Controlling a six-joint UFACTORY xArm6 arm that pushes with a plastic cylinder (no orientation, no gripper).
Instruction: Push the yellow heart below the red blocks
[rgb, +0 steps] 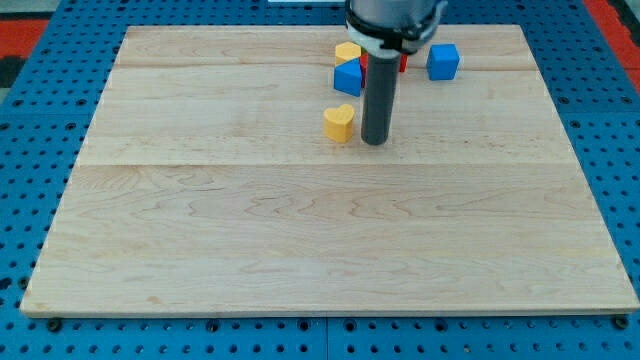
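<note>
While sitting just right of the yellow heart (339, 122) on the desk (200, 230), tip (375, 142) not quite touching; no fingers showing.

Pale blond wood tabletop (300, 230) with faint grain lines and a couple of darker seams running across, sitting on a bright blue pegboard (30, 150) dotted with dark holes, plus bits of red at the top corners. Yellow heart (339, 122) in a warm golden yellow, another yellow block (347, 51) up top, two blue blocks (347, 78) (443, 61) in a strong royal blue, and just a sliver of red block (403, 62) peeking out. Dark grey, almost black rod down to my tip (374, 141), slight sheen on it.
</note>
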